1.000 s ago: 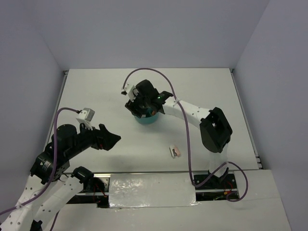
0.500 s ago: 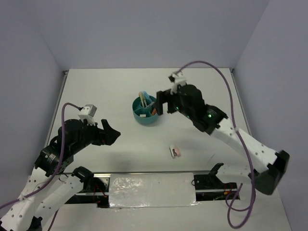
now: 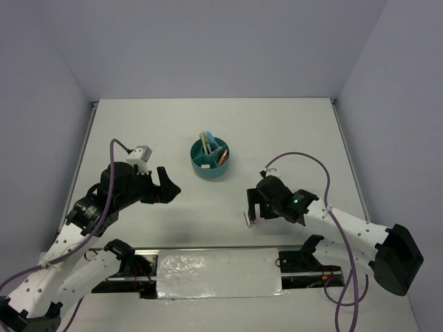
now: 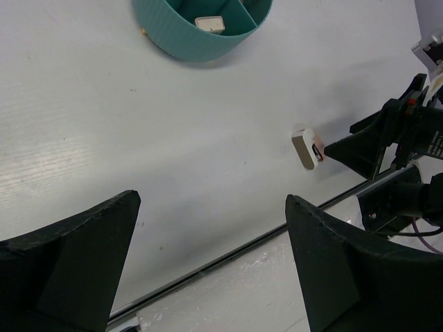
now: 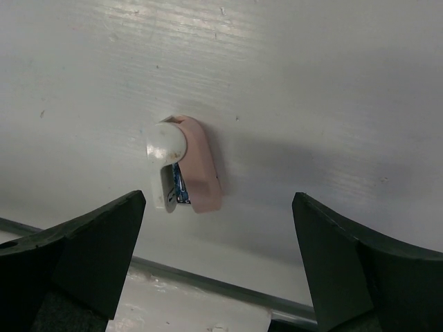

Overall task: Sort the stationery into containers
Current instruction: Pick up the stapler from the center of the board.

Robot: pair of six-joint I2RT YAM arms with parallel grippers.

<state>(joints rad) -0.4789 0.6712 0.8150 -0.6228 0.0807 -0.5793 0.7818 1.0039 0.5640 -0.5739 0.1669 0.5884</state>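
My right pincer (image 5: 218,207) hangs low over the small pink and white piece (image 5: 185,173). The piece lies flat on the table (image 5: 311,83) near the front edge, well apart from the teal bowl (image 3: 208,173). The jaws stand wide with nothing held, and in the wrist view the piece is between the two fingers, closer to the left one and touching neither. As far as I can see it is the only item lying loose; the other stationery is already inside the bowl. To take it well, I think I should first shift the pincer sideways until the piece is centred. Then I would go down until the fingertips are almost on the table and close across the narrow width, the white side against one finger and the pink side against the other. The rounded white end looks slippery, so I would grip nearer the middle. The piece is low, so closing too high may only push it away. The left pincer (image 4: 214,235) is wide and empty too, and I would leave it aside.
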